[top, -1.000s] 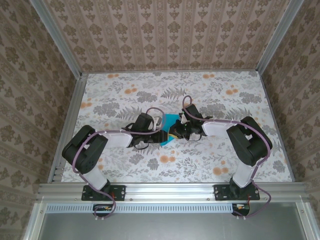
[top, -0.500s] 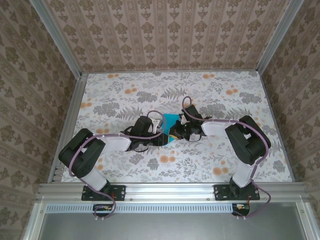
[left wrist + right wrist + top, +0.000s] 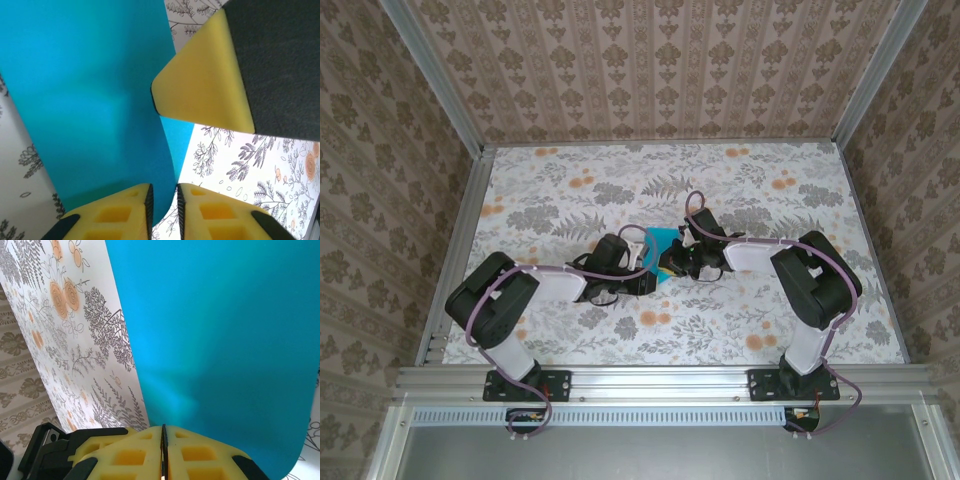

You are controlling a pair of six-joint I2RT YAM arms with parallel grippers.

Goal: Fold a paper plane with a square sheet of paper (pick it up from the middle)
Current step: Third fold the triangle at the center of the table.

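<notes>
Between papered walls (image 3: 650, 70): tabletop (image 3: 560, 180) (floral)

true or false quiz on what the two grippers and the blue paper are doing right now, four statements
1. The right gripper is shut on the teal paper. True.
2. The left gripper has its fingers pressed tight together. False: a narrow gap shows between them, with the paper's edge in it.
3. The two grippers meet near the middle of the table. True.
4. The paper is already a slim pointed dart. False: it is a broad, gently curved sheet.
</notes>
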